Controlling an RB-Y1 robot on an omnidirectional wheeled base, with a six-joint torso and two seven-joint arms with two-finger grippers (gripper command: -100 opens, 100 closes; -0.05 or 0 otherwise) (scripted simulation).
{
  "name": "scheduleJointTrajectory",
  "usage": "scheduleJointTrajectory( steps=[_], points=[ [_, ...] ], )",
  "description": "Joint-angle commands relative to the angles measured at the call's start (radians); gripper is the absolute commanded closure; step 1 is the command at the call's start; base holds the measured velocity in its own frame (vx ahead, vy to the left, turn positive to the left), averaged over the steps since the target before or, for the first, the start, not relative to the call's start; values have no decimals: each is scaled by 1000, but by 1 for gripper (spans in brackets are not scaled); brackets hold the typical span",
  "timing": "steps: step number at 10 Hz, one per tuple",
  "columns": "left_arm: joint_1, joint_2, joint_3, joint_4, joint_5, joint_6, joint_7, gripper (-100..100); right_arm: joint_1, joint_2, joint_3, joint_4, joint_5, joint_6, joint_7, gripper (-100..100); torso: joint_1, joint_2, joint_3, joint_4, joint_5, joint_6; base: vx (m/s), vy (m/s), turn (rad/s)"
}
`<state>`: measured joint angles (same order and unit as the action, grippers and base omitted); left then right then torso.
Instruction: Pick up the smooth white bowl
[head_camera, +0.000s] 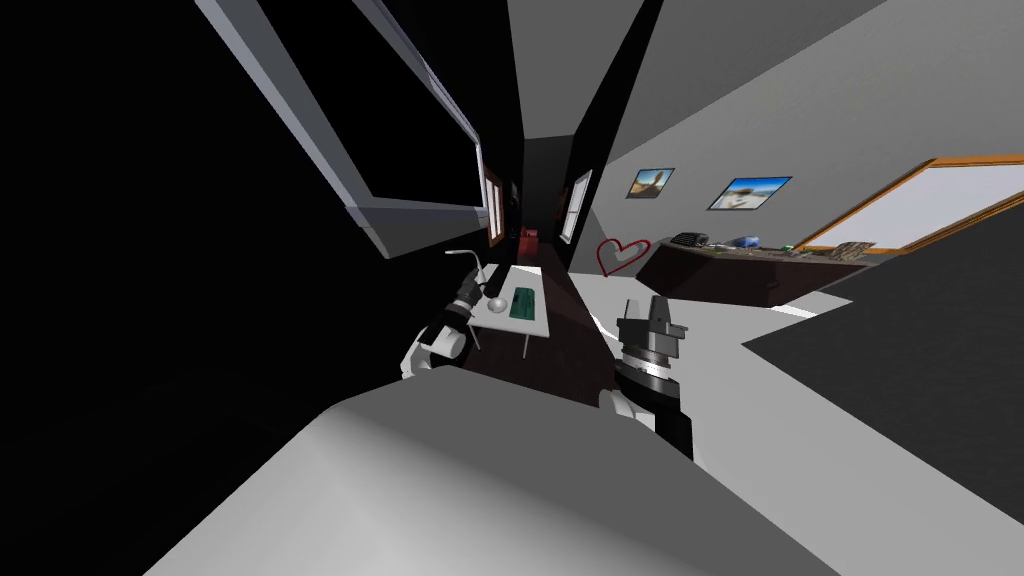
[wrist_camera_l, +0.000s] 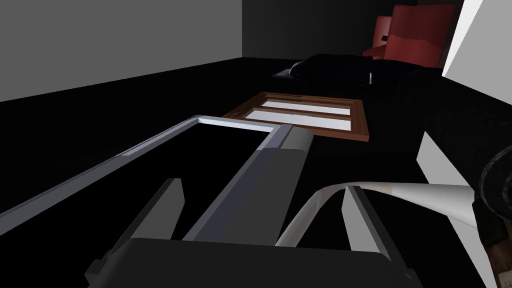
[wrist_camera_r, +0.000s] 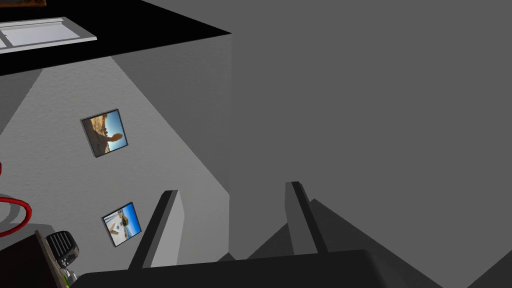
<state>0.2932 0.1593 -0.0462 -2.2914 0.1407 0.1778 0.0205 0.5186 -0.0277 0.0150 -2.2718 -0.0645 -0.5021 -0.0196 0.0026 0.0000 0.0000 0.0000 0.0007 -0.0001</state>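
A small round pale bowl (head_camera: 497, 304) sits on a little white table (head_camera: 535, 326), next to a flat green thing (head_camera: 523, 301). My left gripper (head_camera: 472, 288) is at the table's near-left corner, just short of the bowl and pointing up along the wall. In its wrist view the left gripper (wrist_camera_l: 262, 186) stands open. A thin white curved stem (wrist_camera_l: 310, 207) with a cone-shaped end (wrist_camera_l: 430, 196) rises close by one finger (wrist_camera_l: 361, 220). My right gripper (head_camera: 655, 316) is raised to the right of the table, and the right gripper (wrist_camera_r: 232, 200) is open and holds nothing.
A large grey-framed window (head_camera: 400, 205) juts out on the left above the table. Beyond the table stands a red chair (head_camera: 526, 240). A dark sideboard (head_camera: 720, 272) with clutter and a red heart shape (head_camera: 620, 256) lie to the right. Black areas fill the left.
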Motion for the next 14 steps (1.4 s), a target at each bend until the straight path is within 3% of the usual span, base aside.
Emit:
scheduleJointTrajectory(
  steps=[1,14],
  points=[
    [-10,3,2,9,7,36,6,-100,0,0,0,0,0,0,0,0,0,0,0,0,0,0,-6,33,-32],
    [-111,53,37,116,76,389,31,-100,0,0,0,0,0,0,0,0,-3,-1,-1,0,-1,0,5,11,-39]
  ],
)
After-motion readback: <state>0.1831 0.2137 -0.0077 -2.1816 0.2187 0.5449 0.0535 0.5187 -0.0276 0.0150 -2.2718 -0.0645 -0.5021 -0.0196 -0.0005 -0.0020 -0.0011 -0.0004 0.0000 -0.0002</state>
